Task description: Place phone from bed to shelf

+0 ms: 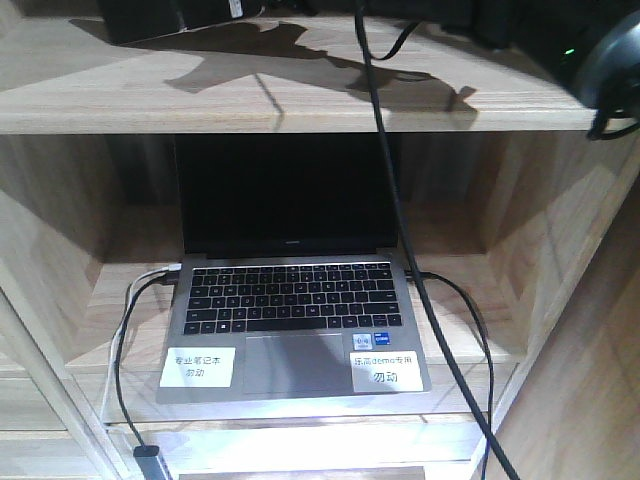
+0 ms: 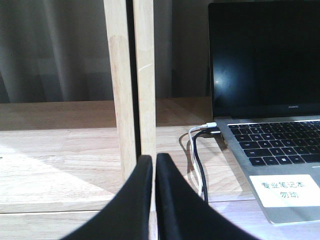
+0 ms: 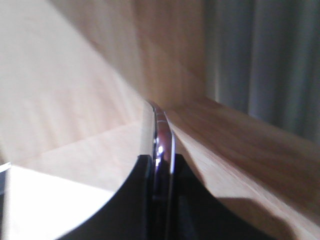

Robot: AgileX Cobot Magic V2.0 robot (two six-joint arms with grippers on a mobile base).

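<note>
1 laptop [image 1: 297, 290], 1 phone [image 3: 161, 145], 2 stickers [image 1: 198, 368]

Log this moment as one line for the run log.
right gripper: shut on phone, edge-on | left gripper: shut, empty | shelf: laptop open

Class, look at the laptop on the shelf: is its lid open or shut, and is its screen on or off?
Open, screen off. The laptop's lid stands upright behind the exposed keyboard, and the screen is uniformly black in both views.
</note>
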